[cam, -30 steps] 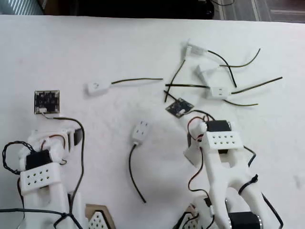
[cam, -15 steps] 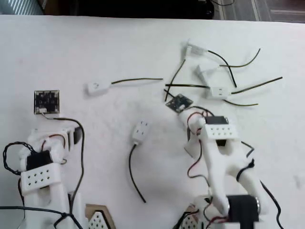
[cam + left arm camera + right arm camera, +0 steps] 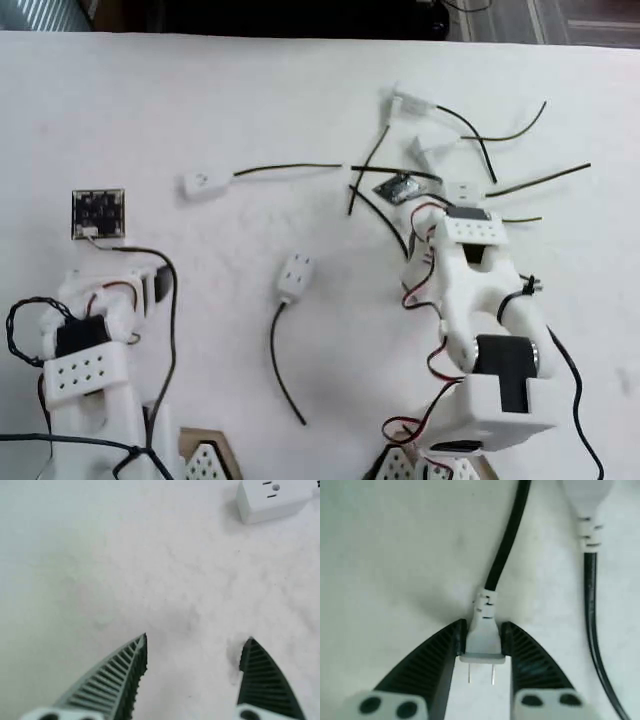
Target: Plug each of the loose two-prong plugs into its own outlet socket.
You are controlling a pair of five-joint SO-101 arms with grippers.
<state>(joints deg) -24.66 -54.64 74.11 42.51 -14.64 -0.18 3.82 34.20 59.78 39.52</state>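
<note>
Plug (image 3: 482, 636) clamped between right fingers (image 3: 439, 656), left fingers (image 3: 119, 676) spread near outlet socket (image 3: 276, 498)

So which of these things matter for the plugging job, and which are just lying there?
Job: plug in the shut right gripper; second plug beside it; left socket; middle socket; open left gripper.
Lying about: brown piece at the near edge of the table.

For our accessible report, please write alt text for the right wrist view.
The right hand grips a white two-prong plug by its sides, prongs pointing toward the camera, its black cord running away over the white table. A second white plug with its cord lies nearby.
</note>
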